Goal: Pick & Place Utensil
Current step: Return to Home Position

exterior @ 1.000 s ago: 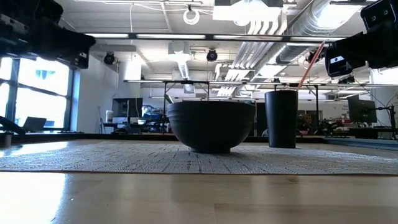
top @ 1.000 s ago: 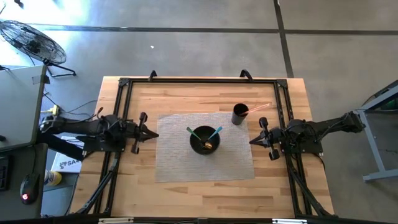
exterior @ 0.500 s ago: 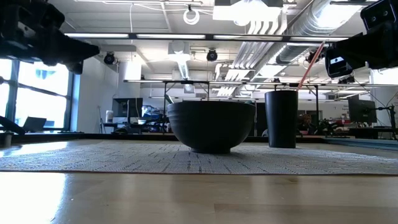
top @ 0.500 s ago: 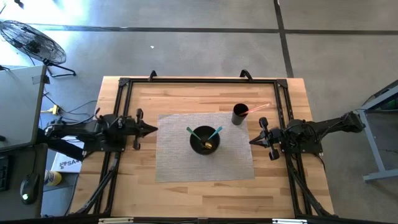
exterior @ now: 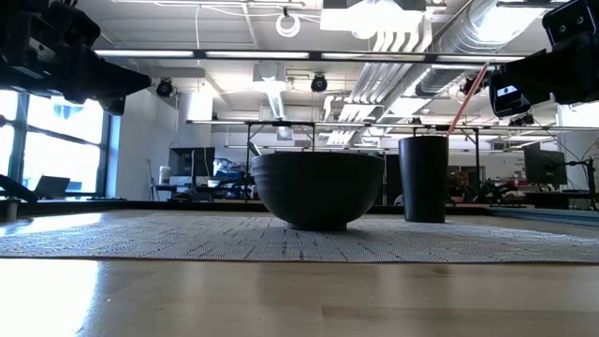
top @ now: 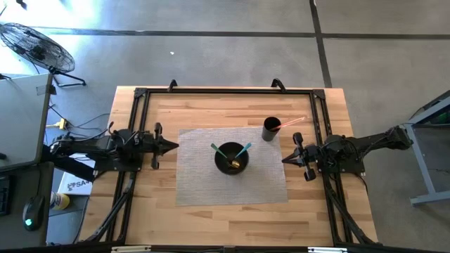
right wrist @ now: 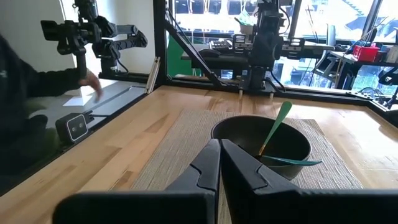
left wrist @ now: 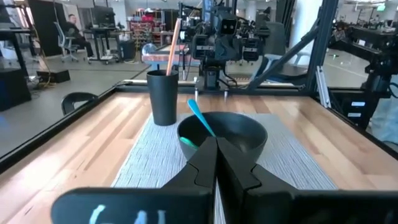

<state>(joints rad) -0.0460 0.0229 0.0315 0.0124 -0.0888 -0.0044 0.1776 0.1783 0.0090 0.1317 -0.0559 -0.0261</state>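
A black bowl stands on its base in the middle of a grey woven mat. A green utensil and a teal one lean in the bowl with their handles sticking out over the rim. A black cup stands at the mat's far right corner, and a pink stick leans out of it. My left gripper hovers shut above the mat's left edge. My right gripper hovers shut above the mat's right edge. Both point at the bowl and hold nothing.
A black metal frame runs along the table's far edge and down both sides by the arm bases. Bare mat lies nearer than the bowl. In the right wrist view a person's hand shows at a desk beyond the table.
My left gripper has shifted a little toward the table's far edge and has turned about its wrist. The right arm, bowl, cup and utensils have kept still.
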